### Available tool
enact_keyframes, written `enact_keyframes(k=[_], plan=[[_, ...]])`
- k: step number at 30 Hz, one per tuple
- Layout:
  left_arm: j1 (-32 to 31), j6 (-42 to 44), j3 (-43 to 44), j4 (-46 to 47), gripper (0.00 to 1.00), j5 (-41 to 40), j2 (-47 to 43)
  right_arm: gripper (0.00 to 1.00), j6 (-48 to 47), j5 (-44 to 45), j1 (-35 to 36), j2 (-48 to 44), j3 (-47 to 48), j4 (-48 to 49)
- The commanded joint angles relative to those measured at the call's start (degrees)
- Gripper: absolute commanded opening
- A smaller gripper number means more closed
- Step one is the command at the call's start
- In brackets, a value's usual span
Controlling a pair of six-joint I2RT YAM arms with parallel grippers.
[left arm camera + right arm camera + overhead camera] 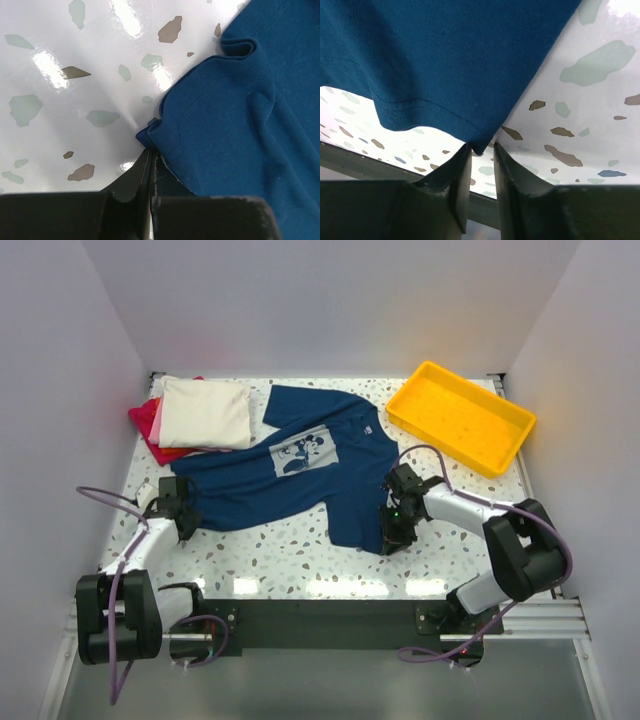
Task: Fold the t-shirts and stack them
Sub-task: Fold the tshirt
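The navy blue t-shirt (300, 480) lies spread at a slant across the table, its pale chest print (302, 453) facing up. My left gripper (182, 517) is shut on the shirt's left edge (165, 135), down at the table. My right gripper (393, 536) is at the shirt's near sleeve corner (479, 145). Its jaws are closing in on that corner, and the cloth (445, 60) lies on the table. A folded cream shirt (205, 412) lies on folded pink (157, 420) and red (143, 418) ones at the back left.
A yellow plastic tray (460, 415) stands at the back right. White walls close in the table on three sides. The speckled tabletop (290, 555) shows between the shirt and the near edge, with the arm bases on a dark rail (320, 620) below.
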Motion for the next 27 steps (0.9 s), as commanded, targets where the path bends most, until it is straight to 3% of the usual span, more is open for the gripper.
enact_keyframes(k=[1, 6, 10, 17, 27], plan=[[0.7, 1.8, -1.9, -4.8, 0.0, 1.2, 0.6, 0.25, 0.4, 2.8, 1.0, 2.9, -0.2, 6.2], [0.7, 2.4, -1.9, -4.6, 0.0, 1.4, 0.8, 0.08, 0.9, 3.0, 1.1, 4.3, 0.6, 7.5], [0.8, 2.5, -1.8, -5.6, 0.0, 1.5, 0.2, 0.0, 0.5, 3.4, 1.0, 5.7, 2.1, 5.2], [0.8, 1.1, -1.5, -11.1, 0.0, 5.0, -5.5, 0.0, -0.7, 5.6, 1.0, 0.7, 6.6, -7.7], [0.8, -1.5, 5.3, -21.4, 0.0, 9.1, -10.2, 0.0, 0.1, 7.1, 1.0, -5.7, 12.3, -23.0]])
